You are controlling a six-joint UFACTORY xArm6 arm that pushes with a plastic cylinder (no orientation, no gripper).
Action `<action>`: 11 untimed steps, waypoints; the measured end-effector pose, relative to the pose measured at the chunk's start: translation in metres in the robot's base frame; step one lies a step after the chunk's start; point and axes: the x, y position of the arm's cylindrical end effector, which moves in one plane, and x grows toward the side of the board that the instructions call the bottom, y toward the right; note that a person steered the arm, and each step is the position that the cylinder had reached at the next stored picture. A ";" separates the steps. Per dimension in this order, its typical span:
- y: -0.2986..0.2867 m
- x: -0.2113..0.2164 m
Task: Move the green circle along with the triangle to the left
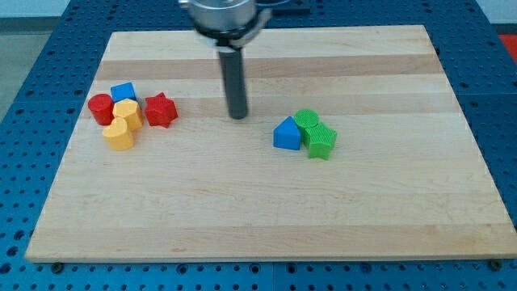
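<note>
A green circle [306, 120] sits right of the board's centre, touching a blue triangle [286, 133] on its left and a green star [321, 141] below it on the right. My tip [237, 116] is on the board to the left of this group and slightly above it, apart from the blue triangle by a clear gap. The rod rises straight up to the arm at the view's top.
A second cluster lies at the view's left: a red circle [101, 107], a blue cube [123, 92], a yellow block [128, 112], a yellow heart-like block [119, 134] and a red star [161, 110]. The wooden board [266, 218] has blue pegboard around it.
</note>
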 end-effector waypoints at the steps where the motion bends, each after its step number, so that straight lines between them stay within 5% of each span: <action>1: 0.060 -0.004; 2: 0.109 -0.003; 4: 0.111 0.033; 11: -0.016 0.067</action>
